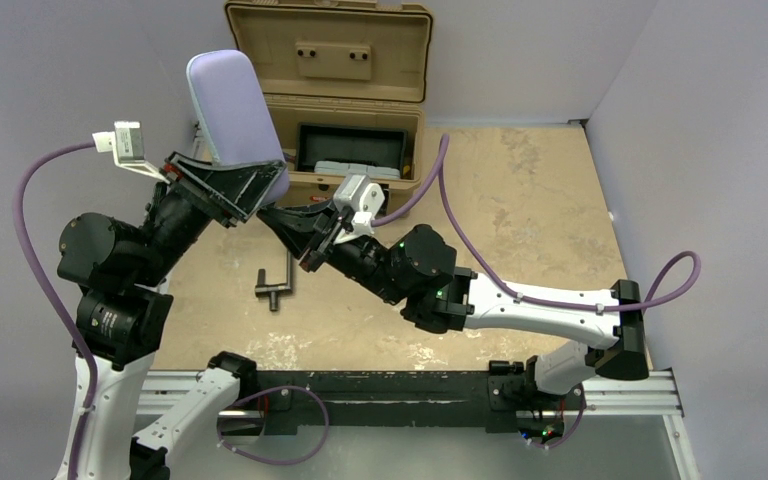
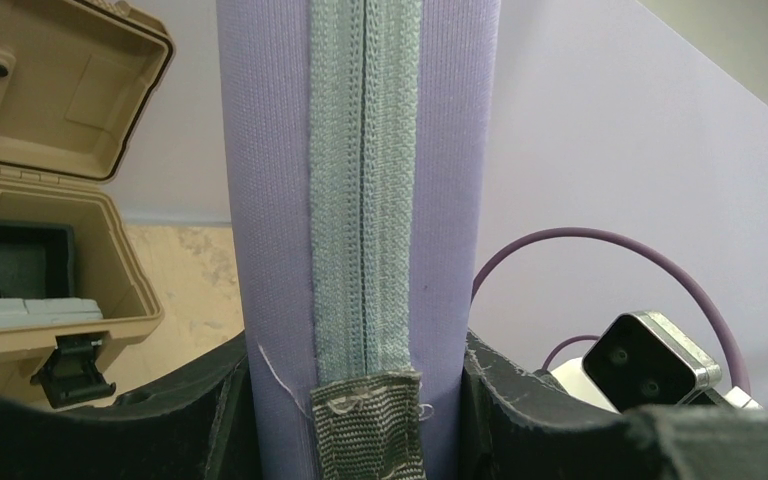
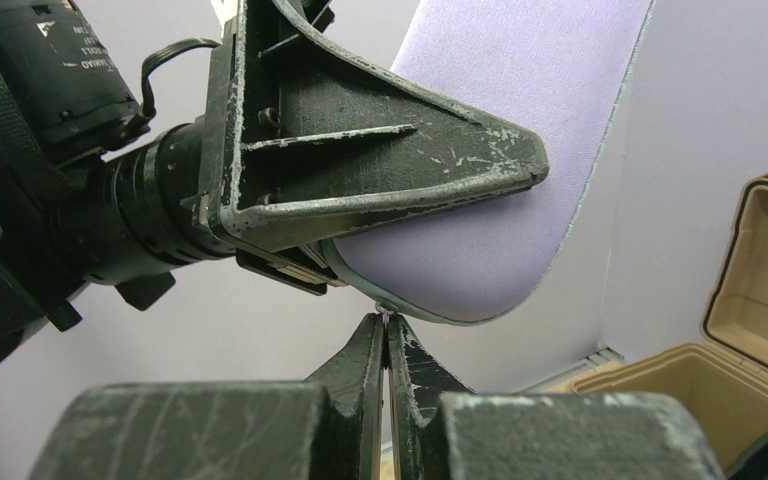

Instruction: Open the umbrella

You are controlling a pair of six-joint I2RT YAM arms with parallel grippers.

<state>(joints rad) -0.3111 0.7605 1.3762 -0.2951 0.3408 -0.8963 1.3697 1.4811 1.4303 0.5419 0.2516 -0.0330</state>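
No umbrella shows in any view. My left gripper [image 1: 250,185] is shut on the lower end of a lavender-grey oblong hard case [image 1: 225,105] and holds it upright above the table. In the left wrist view the case [image 2: 260,150] stands between the jaws, its grey-green zipper [image 2: 365,200] closed, with a woven tab [image 2: 370,420] at the bottom. My right gripper [image 1: 278,213] is shut, its tips [image 3: 386,325] pinching the small metal zipper pull [image 3: 384,312] at the case's [image 3: 500,150] rounded bottom edge.
An open tan plastic toolbox [image 1: 330,60] stands at the back, with a black tray [image 1: 350,150] inside. It also shows in the left wrist view [image 2: 50,200] and the right wrist view [image 3: 760,300]. A small black metal piece [image 1: 275,285] lies on the tabletop.
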